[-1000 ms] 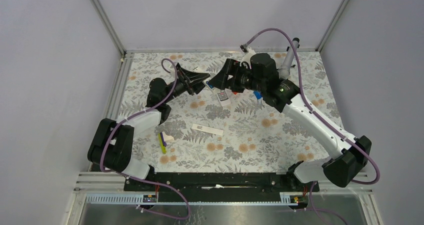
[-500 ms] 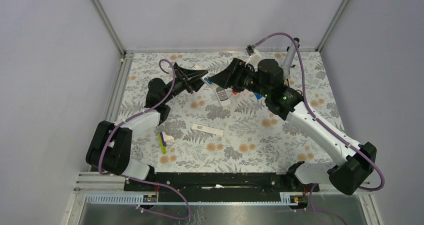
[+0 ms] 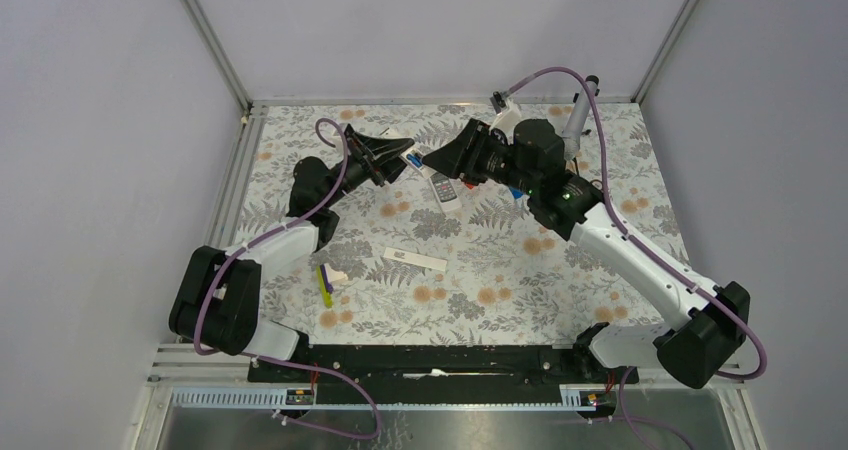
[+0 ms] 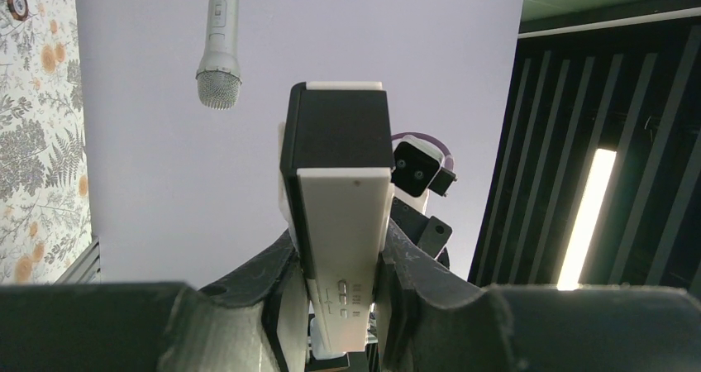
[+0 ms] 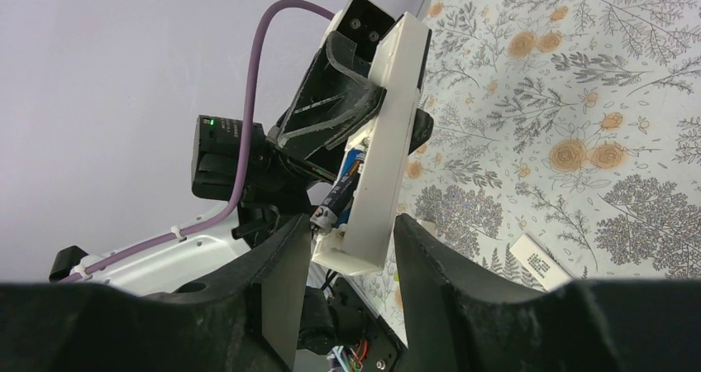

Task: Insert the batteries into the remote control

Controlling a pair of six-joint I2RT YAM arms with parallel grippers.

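My left gripper [image 4: 341, 244] is shut on the remote control [image 4: 343, 215], a white handset body held up above the table. In the right wrist view the remote [image 5: 388, 140] shows its open bay, with a dark-and-blue battery [image 5: 345, 186] lying in it, metal end toward me. The right gripper [image 5: 351, 223] straddles the remote's lower end. Its jaws stand apart with a gap on the right side and hold nothing. From above, the left gripper [image 3: 400, 153] and the right gripper [image 3: 440, 158] meet tip to tip at the back of the table.
A small grey handset with buttons [image 3: 446, 192] lies under the grippers. A long white bar [image 3: 415, 260] lies mid-table. A yellow-and-purple pen [image 3: 323, 285] lies near the left arm. A microphone [image 3: 578, 120] stands at the back right. A small blue thing [image 3: 515, 190] lies under the right arm.
The right gripper has stayed close to the left gripper and its jaws have narrowed round the remote's end. The left gripper has kept its hold.
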